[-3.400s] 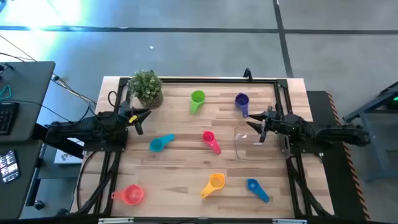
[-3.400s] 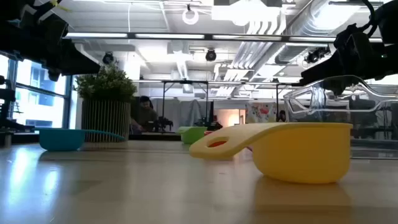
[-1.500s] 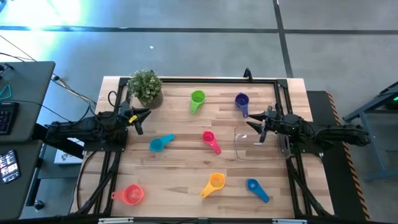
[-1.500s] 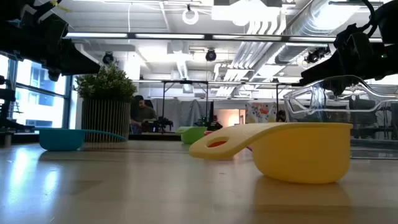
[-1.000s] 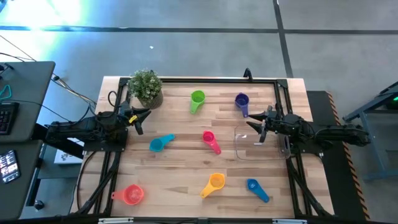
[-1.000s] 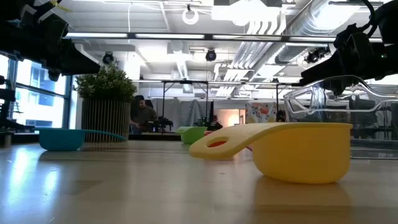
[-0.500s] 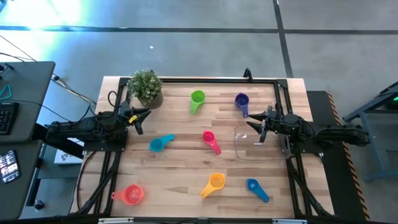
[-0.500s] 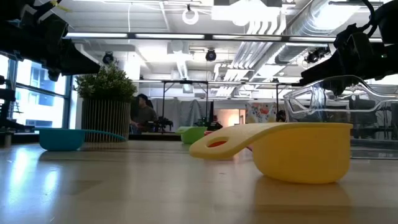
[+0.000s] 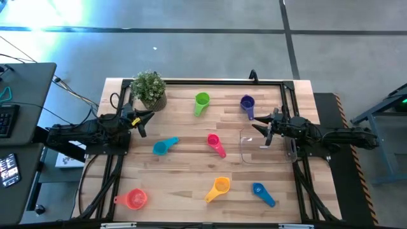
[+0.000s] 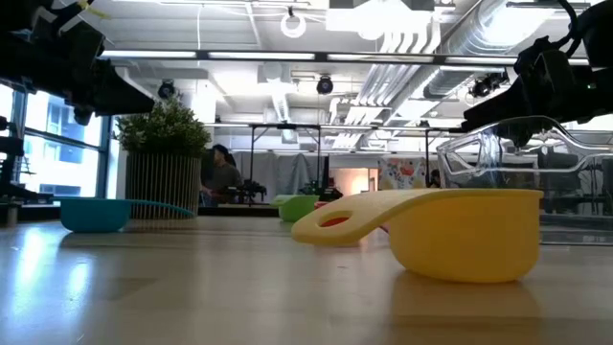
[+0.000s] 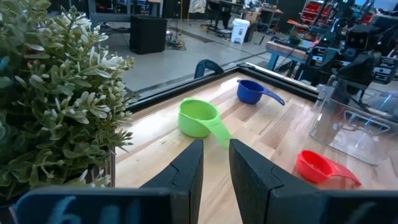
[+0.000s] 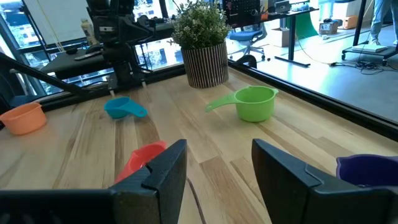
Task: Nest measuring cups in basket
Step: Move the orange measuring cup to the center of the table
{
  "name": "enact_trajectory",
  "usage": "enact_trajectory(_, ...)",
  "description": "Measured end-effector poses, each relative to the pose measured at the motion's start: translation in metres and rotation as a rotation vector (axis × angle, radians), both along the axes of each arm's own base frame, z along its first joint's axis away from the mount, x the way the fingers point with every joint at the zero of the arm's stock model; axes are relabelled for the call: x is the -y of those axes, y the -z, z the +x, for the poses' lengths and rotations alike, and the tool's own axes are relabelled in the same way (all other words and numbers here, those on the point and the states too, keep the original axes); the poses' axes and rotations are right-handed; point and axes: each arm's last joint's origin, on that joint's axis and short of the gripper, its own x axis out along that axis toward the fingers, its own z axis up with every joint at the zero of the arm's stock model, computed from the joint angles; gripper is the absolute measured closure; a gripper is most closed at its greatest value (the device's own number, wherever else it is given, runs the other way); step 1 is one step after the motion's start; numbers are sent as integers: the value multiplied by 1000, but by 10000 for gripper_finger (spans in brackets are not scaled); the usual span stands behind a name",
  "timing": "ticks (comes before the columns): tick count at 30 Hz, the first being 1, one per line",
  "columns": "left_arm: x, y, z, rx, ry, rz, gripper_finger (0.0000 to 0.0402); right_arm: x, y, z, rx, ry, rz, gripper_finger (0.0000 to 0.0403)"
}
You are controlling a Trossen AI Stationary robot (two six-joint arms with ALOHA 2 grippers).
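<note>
Seven measuring cups (image 9: 213, 144) lie scattered, well apart, across the table (image 9: 184, 191); the basket (image 9: 261, 147) stands at the right side, nothing in it; the potted plant (image 9: 150, 90) sits at the far left corner — each gripper hovers at its own edge.

Bright overhead light (floor glare)

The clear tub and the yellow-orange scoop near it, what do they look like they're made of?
The clear tub looks like thin, glossy, see-through plastic: the wooden table shows straight through it, and its walls catch bright highlights in the low view. The yellow-orange scoop looks like opaque moulded plastic with a smooth, satin finish, evenly coloured, with soft reflections on its bowl.
</note>
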Motion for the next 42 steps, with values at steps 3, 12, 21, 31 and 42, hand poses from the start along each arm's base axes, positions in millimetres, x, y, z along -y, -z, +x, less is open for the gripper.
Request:
enact_trajectory(3, 0, -2, 0, 20, 3, 0, 335, 0, 0, 0, 0, 0, 0, 229)
enact_trajectory(12, 1, -29, 0, 98, 55, -6, 335, 0, 0, 0, 0, 0, 0, 229)
enact_trajectory(21, 3, -86, 13, -105, 101, -130, 335, 0, 0, 0, 0, 0, 0, 229)
enact_trajectory(31, 9, -136, 42, -470, 210, -427, 335, 0, 0, 0, 0, 0, 0, 229)
enact_trajectory(42, 33, -129, 63, -762, 387, -808, 335, 0, 0, 0, 0, 0, 0, 229)
